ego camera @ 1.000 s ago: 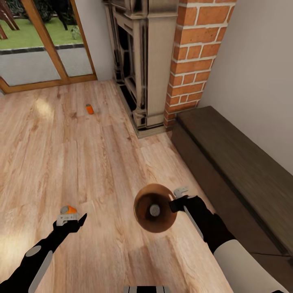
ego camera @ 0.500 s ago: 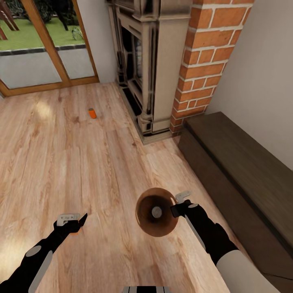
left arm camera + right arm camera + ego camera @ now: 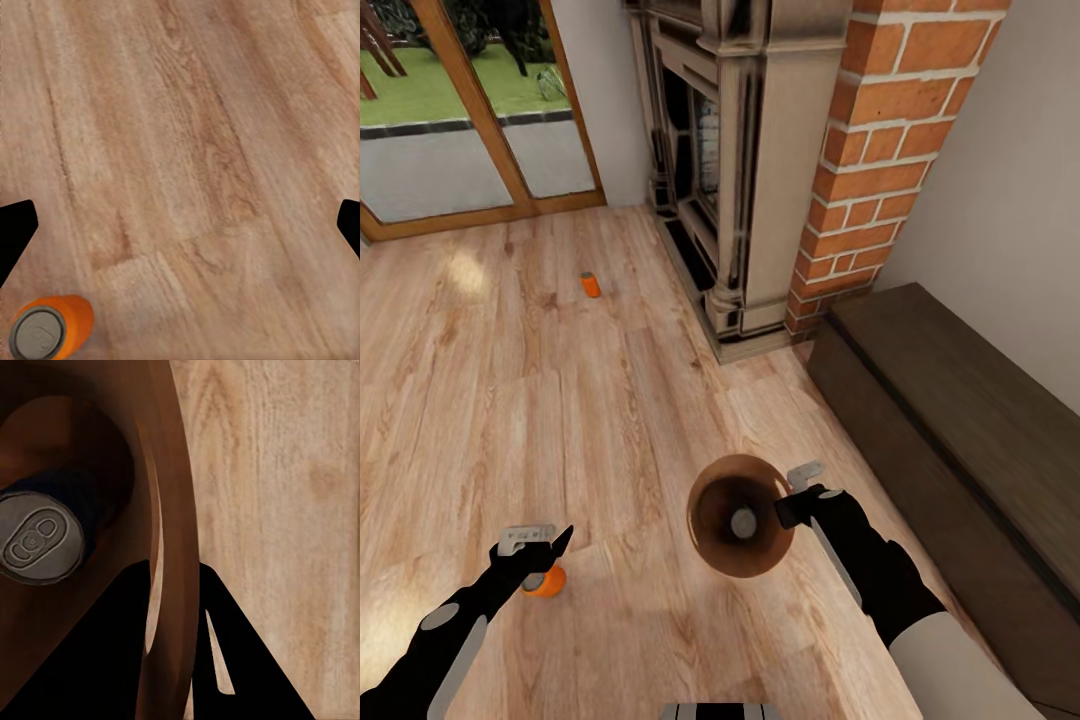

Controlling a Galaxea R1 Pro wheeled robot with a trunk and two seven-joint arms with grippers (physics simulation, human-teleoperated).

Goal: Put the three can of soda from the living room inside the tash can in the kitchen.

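Between the right gripper's [image 3: 792, 497] black jaws sits the rim of the round tapered bin with a brown wood-coloured inside [image 3: 740, 513]; the right wrist view shows one jaw inside the wall and one outside, closed on it, so the bin hangs off the floor at the arm's end. That same view looks down into the bin [image 3: 161, 547] and shows a dark can with a silvery top and pull-tab [image 3: 37, 544] standing upright inside; from the head camera the can is only a small grey disc [image 3: 743, 521] at the bottom of the brown well.

On the left, the left gripper [image 3: 528, 545] hovers over the light wood floor [image 3: 610, 400] with its jaws spread wide and nothing between them: the left wrist view shows the two black tips at opposite edges, bare planks [image 3: 187, 150] between. A bright orange can with a silvery top [image 3: 51, 328] stands upright on the floor off to one side of that gap; in the head view the same can [image 3: 546, 581] sits just beside and partly under the gripper.

Farther out, a second orange can [image 3: 591, 285] stands on the floor well apart, near the beige carved fireplace [image 3: 725, 160]. A red-brick chimney [image 3: 870, 150] rises next to it, a long low dark cabinet [image 3: 960, 450] runs along the wall on the right, and wood-framed glass doors [image 3: 470, 110] show grass beyond.
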